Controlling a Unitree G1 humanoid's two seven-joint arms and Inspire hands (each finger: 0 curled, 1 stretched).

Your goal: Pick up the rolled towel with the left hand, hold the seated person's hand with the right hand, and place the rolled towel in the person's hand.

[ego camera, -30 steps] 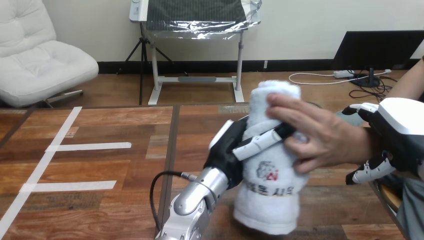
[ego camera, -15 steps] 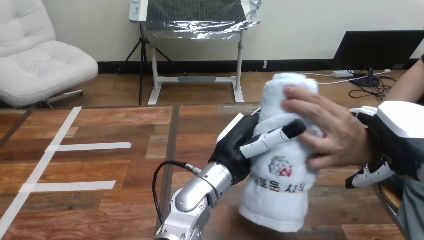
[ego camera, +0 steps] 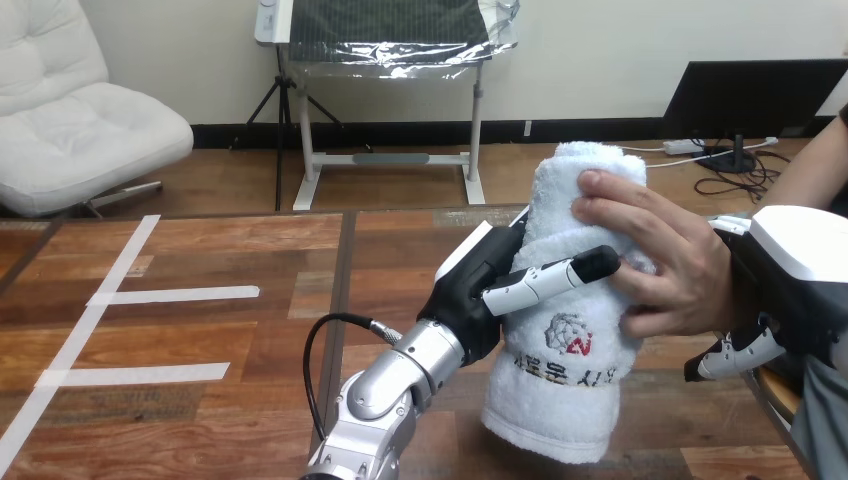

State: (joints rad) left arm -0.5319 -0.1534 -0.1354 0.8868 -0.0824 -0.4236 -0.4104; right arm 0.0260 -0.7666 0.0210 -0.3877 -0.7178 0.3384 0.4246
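HANDOVER IN PROGRESS: The rolled towel [ego camera: 560, 340] is being held upright over the table [ego camera: 200, 330] by the robot's left hand [ego camera: 480, 290]. Its fingers [ego camera: 545, 280] are being curled round the roll's middle, with 1 lying across the front. Just above that finger, the person's hand [ego camera: 665, 260] is being laid on the towel's upper part, on the side away from the left hand's palm. The person's wrist is being clasped by the right hand [ego camera: 795, 285], with its white back over the wrist and its fingers reaching over the top, its thumb sticking out below. This is judged to be steadying the receiving hand at the height of the roll. No vessel is being used; the person's hand is serving as the only receptacle, and the towel is being pressed into it. With 2 hands on the roll, the transfer is judged not yet complete. Whether the towel's lower end, below the left hand, is touching the table cannot be told.
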